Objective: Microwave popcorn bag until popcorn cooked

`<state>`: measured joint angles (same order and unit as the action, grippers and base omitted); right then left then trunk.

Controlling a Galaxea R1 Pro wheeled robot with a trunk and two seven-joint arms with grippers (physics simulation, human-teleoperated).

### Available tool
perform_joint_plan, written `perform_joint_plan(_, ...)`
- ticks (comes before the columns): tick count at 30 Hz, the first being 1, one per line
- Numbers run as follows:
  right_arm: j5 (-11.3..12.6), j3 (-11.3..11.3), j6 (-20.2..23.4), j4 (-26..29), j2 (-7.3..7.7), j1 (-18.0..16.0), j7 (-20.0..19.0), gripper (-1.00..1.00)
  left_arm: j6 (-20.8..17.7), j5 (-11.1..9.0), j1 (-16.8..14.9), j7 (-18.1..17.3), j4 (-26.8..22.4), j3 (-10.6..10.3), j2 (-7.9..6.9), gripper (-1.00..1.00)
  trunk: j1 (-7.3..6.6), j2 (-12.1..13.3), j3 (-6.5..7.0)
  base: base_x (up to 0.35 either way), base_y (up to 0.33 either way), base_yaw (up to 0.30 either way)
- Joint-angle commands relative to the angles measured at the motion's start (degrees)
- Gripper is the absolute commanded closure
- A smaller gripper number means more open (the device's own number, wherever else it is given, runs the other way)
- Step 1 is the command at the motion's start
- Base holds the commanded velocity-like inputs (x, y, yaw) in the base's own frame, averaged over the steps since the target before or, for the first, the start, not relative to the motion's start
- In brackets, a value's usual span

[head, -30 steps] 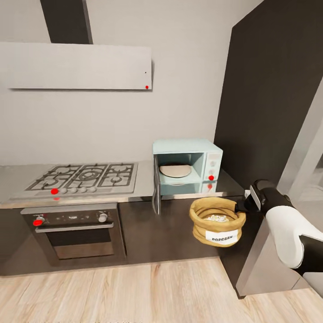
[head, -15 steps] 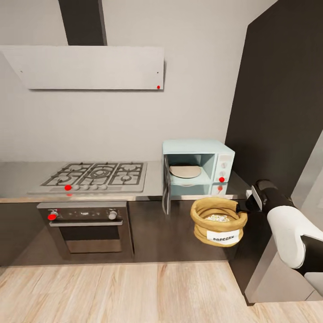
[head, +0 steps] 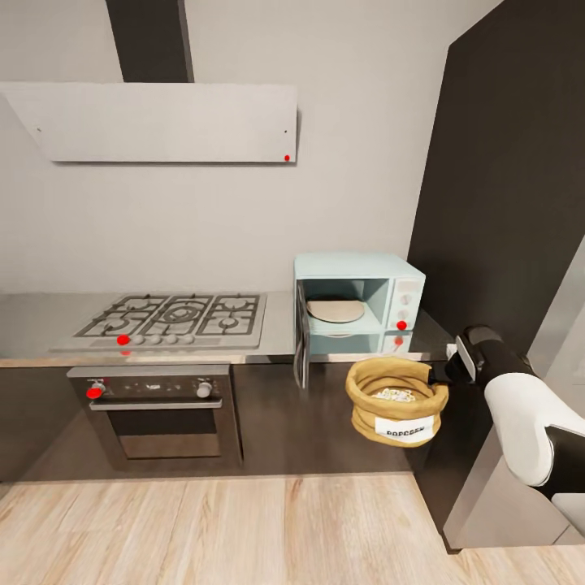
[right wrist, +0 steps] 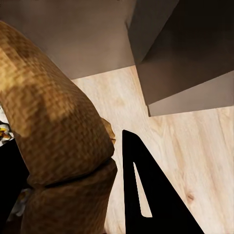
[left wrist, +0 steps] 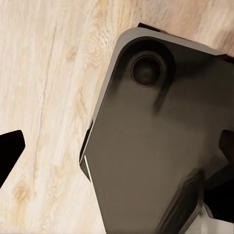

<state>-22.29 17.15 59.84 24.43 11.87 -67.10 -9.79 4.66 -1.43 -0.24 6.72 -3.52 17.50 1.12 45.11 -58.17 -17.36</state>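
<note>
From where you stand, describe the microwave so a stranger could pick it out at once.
Follow the grey countertop right, past the gas hob, to where it meets the tall dark cabinet. There sits the microwave: a small pale mint box, door swung open, unlike the steel oven built in below the hob.

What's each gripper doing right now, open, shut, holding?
Left gripper: open, holding nothing.
Right gripper: shut on the rolled rim of the squat brown burlap popcorn bag.

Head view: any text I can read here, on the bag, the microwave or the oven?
"POPCORN": white label on the bag, lower half of the letters cut off, so read partly from shape.
Microwave knob panel: no legible markings.
Oven panel: a small mark, too blurred to read.
</note>
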Motion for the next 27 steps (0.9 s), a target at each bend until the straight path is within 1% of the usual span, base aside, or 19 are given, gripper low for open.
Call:
perform_joint_plan(1, -0.6, 0.3, 0.2, 0.1, -0.06, 0.0, -0.5, 1.00, 0.2, -0.2, 0.0, 0.1, 0.0, 0.1, 0.02, -1.00, 0.00, 0.0, -0.07, 0.000, 0.000, 0.000)
perform_joint_plan(6, -1.0, -0.2, 0.2, 0.9, 0.06, 0.0, -0.3, 1.00, 0.2, -0.1, 0.0, 0.1, 0.0, 0.2, 0.04, -1.00, 0.00, 0.0, -0.07, 0.000, 0.000, 0.000)
perform_joint_plan(10, -1.3, 0.1, 0.2, 1.2, 0.07, 0.0, -0.3, 1.00, 0.3, -0.1, 0.0, 0.1, 0.0, 0.2, 0.10, -1.00, 0.00, 0.0, -0.07, 0.000, 0.000, 0.000)
perform_joint_plan(13, -1.4, 0.0, 0.2, 4.7, -0.05, 0.0, -0.2, 1.00, 0.3, -0.1, 0.0, 0.1, 0.0, 0.2, 0.11, -1.00, 0.00, 0.0, -0.07, 0.000, 0.000, 0.000)
perform_joint_plan(15, -1.4, -0.1, 0.2, 5.5, -0.08, 0.0, -0.2, 1.00, 0.3, -0.1, 0.0, 0.1, 0.0, 0.2, 0.11, -1.00, 0.00, 0.0, -0.07, 0.000, 0.000, 0.000)
perform_joint_plan(24, -1.4, -0.1, 0.2, 5.8, -0.19, -0.3, 0.3, 1.00, 0.3, -0.1, 0.0, 0.1, 0.0, 0.2, 0.11, -1.00, 0.00, 0.0, -0.07, 0.000, 0.000, 0.000)
perform_joint_plan(26, -1.4, -0.1, 0.2, 5.8, -0.28, -0.8, 0.3, 1.00, 0.3, -0.1, 0.0, 0.1, 0.0, 0.2, 0.11, -1.00, 0.00, 0.0, -0.07, 0.000, 0.000, 0.000)
perform_joint_plan(27, -1.4, -0.1, 0.2, 5.6, -0.40, -1.7, 0.3, 1.00, 0.3, -0.1, 0.0, 0.1, 0.0, 0.2, 0.11, -1.00, 0.00, 0.0, -0.07, 0.000, 0.000, 0.000)
